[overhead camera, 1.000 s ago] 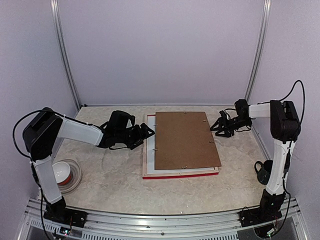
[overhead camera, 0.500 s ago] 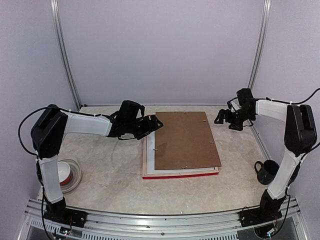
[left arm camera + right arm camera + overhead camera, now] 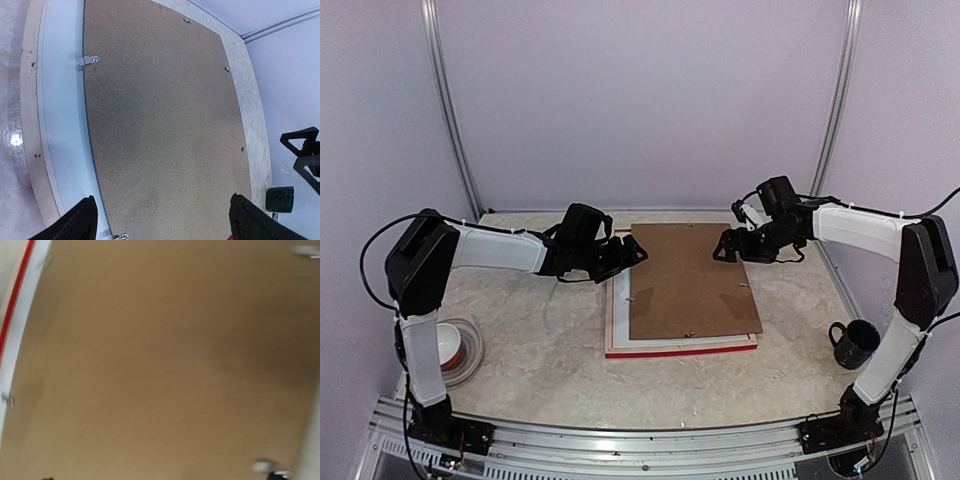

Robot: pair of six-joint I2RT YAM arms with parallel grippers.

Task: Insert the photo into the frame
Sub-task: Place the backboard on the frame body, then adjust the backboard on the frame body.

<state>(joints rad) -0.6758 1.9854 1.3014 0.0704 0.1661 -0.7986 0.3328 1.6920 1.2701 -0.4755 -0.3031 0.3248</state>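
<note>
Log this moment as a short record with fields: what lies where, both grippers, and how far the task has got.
stack: brown backing board lies flat and slightly skewed on the frame, whose red edge shows on the near side
photo: not in view
left gripper: open, over the board's far-left corner, holding nothing
right gripper: open, over the board's far-right edge, holding nothing
sides: dark mug near right; bowl near left
task state: cannot tell whether the photo is under the board
</note>
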